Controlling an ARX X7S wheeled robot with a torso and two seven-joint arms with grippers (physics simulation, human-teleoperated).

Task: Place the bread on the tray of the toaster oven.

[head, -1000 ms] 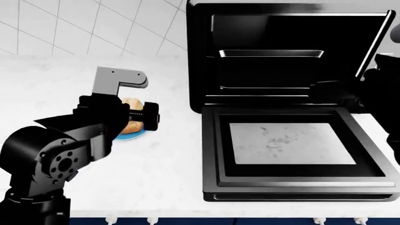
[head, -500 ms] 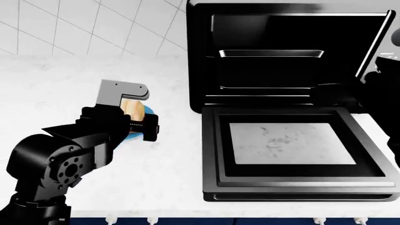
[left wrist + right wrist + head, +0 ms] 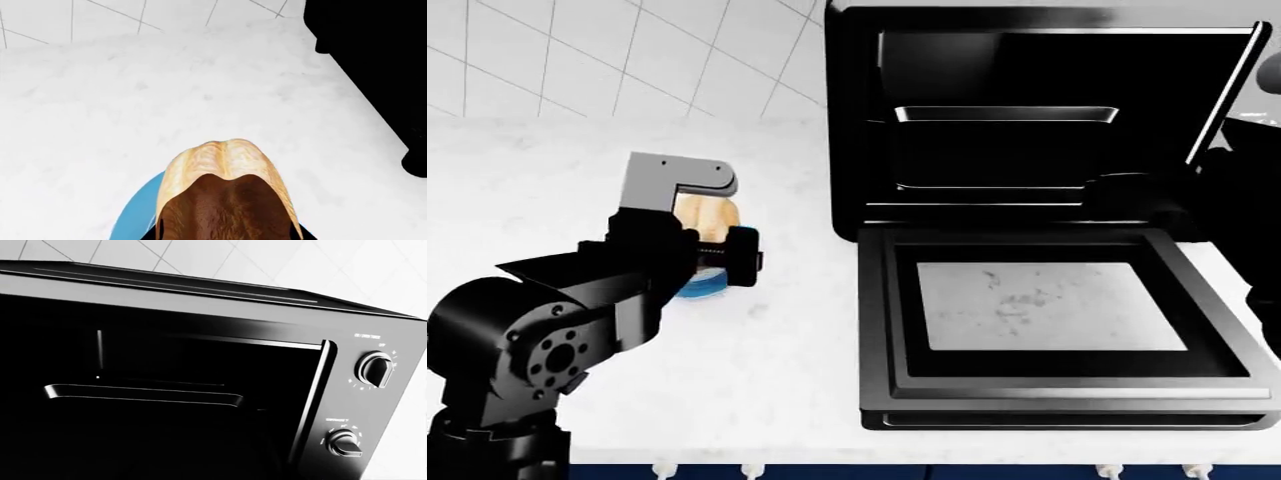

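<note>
The bread (image 3: 707,212), golden-brown with a pale split top, is held in my left gripper (image 3: 715,238), which is shut on it and holds it above the blue plate (image 3: 705,286). In the left wrist view the bread (image 3: 227,200) fills the lower middle, with the plate's rim (image 3: 137,210) beneath it. The toaster oven (image 3: 1028,60) stands to the right with its glass door (image 3: 1052,305) dropped open flat. The tray (image 3: 1004,114) sits inside the cavity and also shows in the right wrist view (image 3: 143,392). My right arm (image 3: 1241,190) is a dark shape by the oven's right side; its jaws do not show.
White countertop (image 3: 761,380) runs under the plate and in front of the oven. A tiled wall (image 3: 627,60) is behind. The open door juts toward me over the counter. Two knobs (image 3: 375,369) (image 3: 343,442) sit on the oven's right panel.
My left gripper has risen with the bread, lifting it off the blue plate, which stays on the counter. The right arm and the oven have not moved.
</note>
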